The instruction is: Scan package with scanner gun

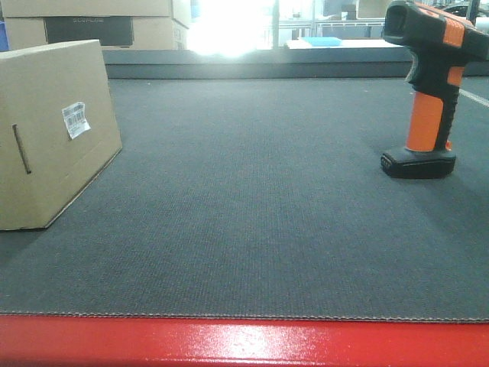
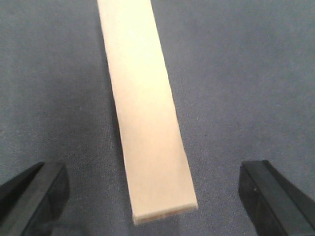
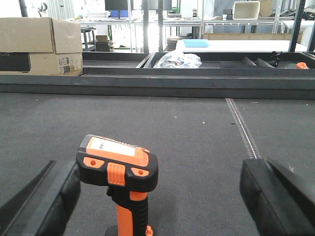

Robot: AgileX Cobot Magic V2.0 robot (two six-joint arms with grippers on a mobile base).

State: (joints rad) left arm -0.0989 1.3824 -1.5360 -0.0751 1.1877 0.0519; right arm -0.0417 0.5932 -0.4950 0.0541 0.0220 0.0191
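The package (image 1: 53,134), a plain brown box with a small white barcode label (image 1: 75,120), stands on the dark mat at the left. From above, in the left wrist view, its narrow top (image 2: 142,113) lies between the wide-apart fingers of my open left gripper (image 2: 155,196), which do not touch it. The scanner gun (image 1: 429,84), black with an orange handle, stands upright on its base at the right. In the right wrist view the scanner gun (image 3: 120,184) sits between the spread fingers of my open right gripper (image 3: 160,196), nearer the left finger (image 3: 47,196), untouched.
Bigger stacked cartons with a dark panel (image 1: 99,27) stand behind the mat's far raised edge (image 1: 260,65). A red table edge (image 1: 244,342) runs along the front. A seam (image 3: 243,130) crosses the mat right of the scanner. Shelves and benches fill the background.
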